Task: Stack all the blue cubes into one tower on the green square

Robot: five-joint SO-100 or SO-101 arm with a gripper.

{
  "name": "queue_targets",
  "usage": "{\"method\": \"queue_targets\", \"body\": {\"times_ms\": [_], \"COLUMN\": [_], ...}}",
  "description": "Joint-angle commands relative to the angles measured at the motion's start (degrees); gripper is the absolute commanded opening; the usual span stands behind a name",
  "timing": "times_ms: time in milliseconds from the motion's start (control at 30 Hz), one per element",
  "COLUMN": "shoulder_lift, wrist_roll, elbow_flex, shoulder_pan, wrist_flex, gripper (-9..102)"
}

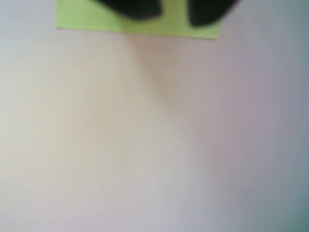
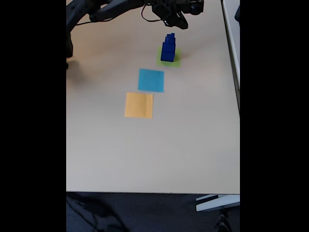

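Note:
In the fixed view the blue cubes stand as one stepped dark blue tower (image 2: 168, 48), largest at the bottom, on the green square (image 2: 177, 61). My gripper (image 2: 179, 23) hangs above and slightly behind the tower's top, apart from it. The wrist view is blurred. It shows the green square (image 1: 87, 17) at the top edge, with my two dark fingertips (image 1: 135, 8) over it. The gripper (image 1: 174, 9) stands open, with green paper showing in the gap and nothing held.
A light-blue paper square (image 2: 151, 80) and an orange paper square (image 2: 139, 105) lie flat in a row nearer the camera than the tower. The arm (image 2: 111, 9) stretches across the table's far edge. The beige table (image 2: 154, 154) ends near the right (image 2: 238, 96).

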Motion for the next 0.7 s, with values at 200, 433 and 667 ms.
{"method": "queue_targets", "body": {"times_ms": [200,433,667], "shoulder_lift": [9.84,10.81,10.99], "wrist_roll": [2.02,2.37,1.76], "elbow_flex": [5.98,7.91,8.26], "shoulder_pan": [-0.97,-0.88,-0.35], "wrist_flex": [-1.85,-1.85,-1.67], "gripper": [0,0,0]}}
